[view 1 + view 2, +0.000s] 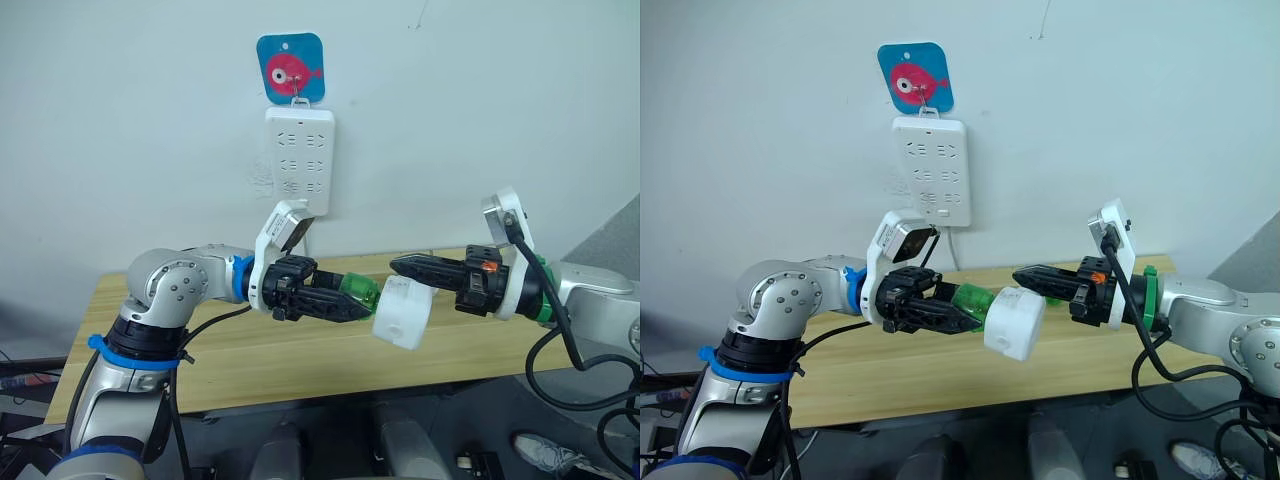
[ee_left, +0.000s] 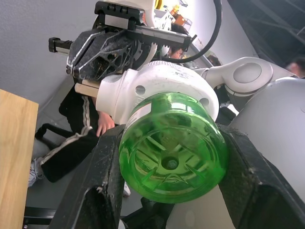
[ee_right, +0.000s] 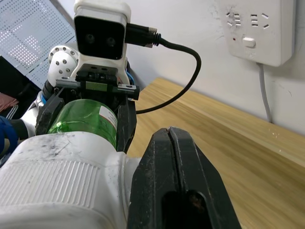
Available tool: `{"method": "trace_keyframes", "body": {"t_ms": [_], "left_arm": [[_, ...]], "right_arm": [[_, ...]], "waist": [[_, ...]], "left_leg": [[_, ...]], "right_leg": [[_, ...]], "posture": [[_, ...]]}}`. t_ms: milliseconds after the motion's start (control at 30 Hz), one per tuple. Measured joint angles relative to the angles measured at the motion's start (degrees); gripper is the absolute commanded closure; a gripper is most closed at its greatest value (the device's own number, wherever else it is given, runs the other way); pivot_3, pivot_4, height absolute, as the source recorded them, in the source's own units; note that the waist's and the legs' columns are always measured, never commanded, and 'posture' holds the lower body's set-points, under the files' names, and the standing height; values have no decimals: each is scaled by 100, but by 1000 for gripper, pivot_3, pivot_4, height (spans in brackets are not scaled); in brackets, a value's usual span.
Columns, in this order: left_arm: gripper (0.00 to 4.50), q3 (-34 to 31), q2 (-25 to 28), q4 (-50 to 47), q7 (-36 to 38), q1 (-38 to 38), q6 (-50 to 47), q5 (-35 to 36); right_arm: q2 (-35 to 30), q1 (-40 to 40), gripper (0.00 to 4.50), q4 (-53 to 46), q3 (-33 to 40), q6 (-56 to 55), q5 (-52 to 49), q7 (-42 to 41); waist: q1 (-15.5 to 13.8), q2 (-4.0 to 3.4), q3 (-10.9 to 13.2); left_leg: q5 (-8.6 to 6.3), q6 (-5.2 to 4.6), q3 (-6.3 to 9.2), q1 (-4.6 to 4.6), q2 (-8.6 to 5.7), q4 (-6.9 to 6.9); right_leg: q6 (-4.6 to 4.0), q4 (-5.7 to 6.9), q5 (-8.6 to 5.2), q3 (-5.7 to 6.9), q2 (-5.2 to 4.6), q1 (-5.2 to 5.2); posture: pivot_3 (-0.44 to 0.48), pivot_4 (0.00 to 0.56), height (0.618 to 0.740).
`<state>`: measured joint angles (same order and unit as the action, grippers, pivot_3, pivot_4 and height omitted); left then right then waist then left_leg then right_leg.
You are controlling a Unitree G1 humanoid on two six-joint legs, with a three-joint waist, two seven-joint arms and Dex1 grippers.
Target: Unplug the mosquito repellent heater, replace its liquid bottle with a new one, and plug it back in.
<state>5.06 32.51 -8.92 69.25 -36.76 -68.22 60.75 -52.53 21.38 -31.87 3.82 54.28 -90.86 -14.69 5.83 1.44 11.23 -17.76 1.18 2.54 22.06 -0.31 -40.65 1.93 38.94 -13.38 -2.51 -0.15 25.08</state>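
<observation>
Two arms meet above the wooden table (image 1: 300, 370), below the white power strip (image 1: 299, 160) that hangs on the wall under a blue fish hook (image 1: 291, 67). Beneath the strip, the mosquito repellent heater (image 1: 403, 313) hangs in mid-air, unplugged; the right end effector (image 1: 400, 266) touches its upper edge with fingers pressed together. The left end effector (image 1: 352, 300), also under the strip, is clamped around the green liquid bottle (image 1: 358, 289), which is seated in the heater.
</observation>
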Motion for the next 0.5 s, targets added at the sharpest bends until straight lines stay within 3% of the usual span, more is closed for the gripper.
{"method": "trace_keyframes", "body": {"t_ms": [300, 400, 500], "left_arm": [[2212, 0, -11, -11, -142, 3, 200, -149], [2212, -49, -16, -142, -243, 120, 635, -399], [2212, -73, -180, -283, -508, 503, 1102, -719]], "right_arm": [[101, 40, 4500, 41, 20, -65, 429, 121], [109, 41, 3910, 325, 266, -133, 803, 257], [78, -116, 2883, 546, 805, -235, 1050, 396]], "waist": [[0, 0, 0], [-6, 0, 0], [-14, 0, 0]], "left_leg": [[0, 0, -1, 0, 0, 0], [0, 0, -4, 0, -1, 0], [-1, -2, -8, 2, -1, 3]], "right_leg": [[0, 0, 0, -1, 0, 0], [-4, -2, 2, -5, -1, 1], [-4, -5, 3, -12, -4, 1]], "posture": [[-206, 143, 730], [-208, 143, 730], [-212, 146, 730]]}}
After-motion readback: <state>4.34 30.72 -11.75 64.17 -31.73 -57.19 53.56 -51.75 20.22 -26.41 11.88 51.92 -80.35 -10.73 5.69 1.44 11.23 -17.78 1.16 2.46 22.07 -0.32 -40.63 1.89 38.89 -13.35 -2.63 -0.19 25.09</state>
